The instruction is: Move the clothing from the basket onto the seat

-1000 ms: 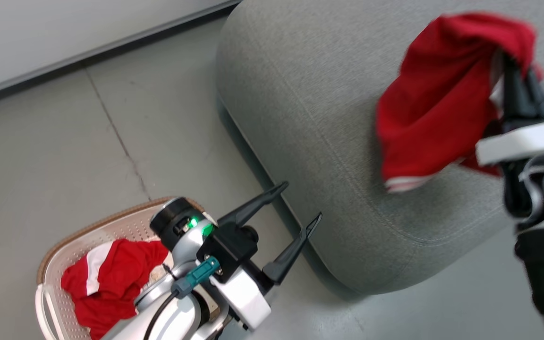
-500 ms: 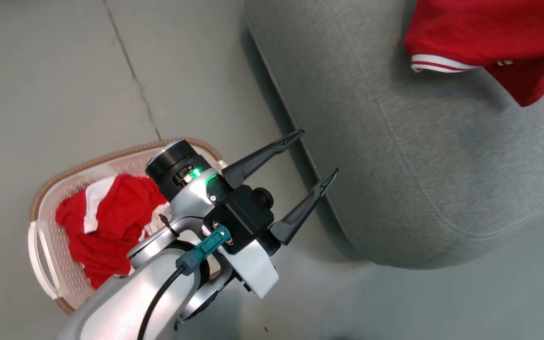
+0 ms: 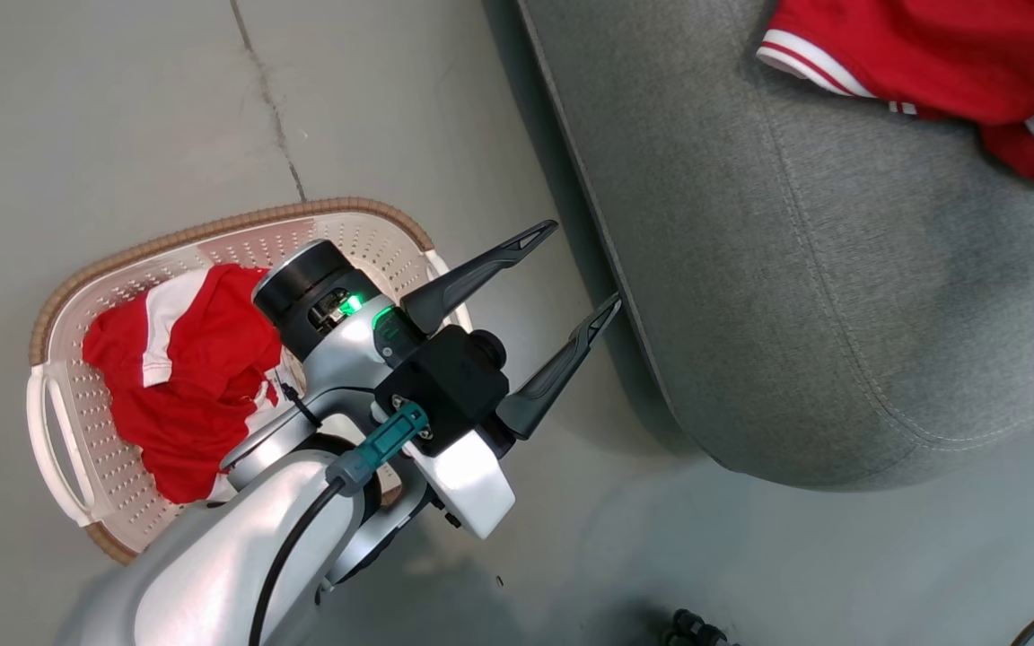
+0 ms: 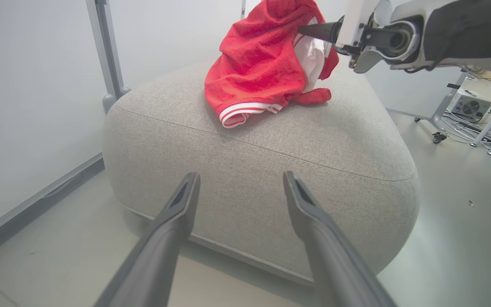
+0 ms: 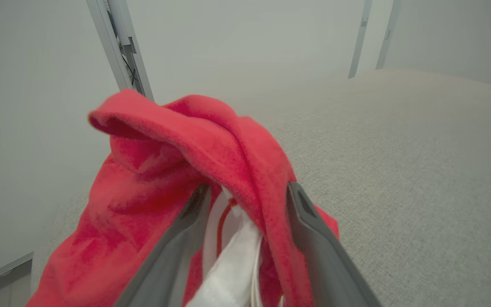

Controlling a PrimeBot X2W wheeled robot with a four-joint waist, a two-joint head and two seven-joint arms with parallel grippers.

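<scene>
Status: 1 of 2 garments across, near enough.

Red garment 1 [image 4: 258,64] is heaped on top of the grey sofa [image 3: 795,269]. Its striped cuff touches the cushion, well in from the near edge. The right tool [image 5: 249,186] has its fingers spread and is not pinching. A red fold and a white panel are draped over and between the fingers, so the piece isn't free of the tool yet. My read: the placement is at the release stage, and the tool needs drawing back clear. The risk is fabric snagging on a fingertip and dragging toward the edge.

Red garment 2 [image 3: 185,377] lies crumpled in the white perforated basket [image 3: 355,242], which sits on the floor [image 3: 122,108] left of the sofa's near corner. Nothing is touching it. The left tool [image 3: 584,262] is spread wide and empty, hanging between basket and sofa with its fingers pointing at the sofa's side. The left forearm covers part of the basket, so I can't tell what else is in there.

Left to do: clear the right tool, grab garment 2, carry it to the sofa.
</scene>
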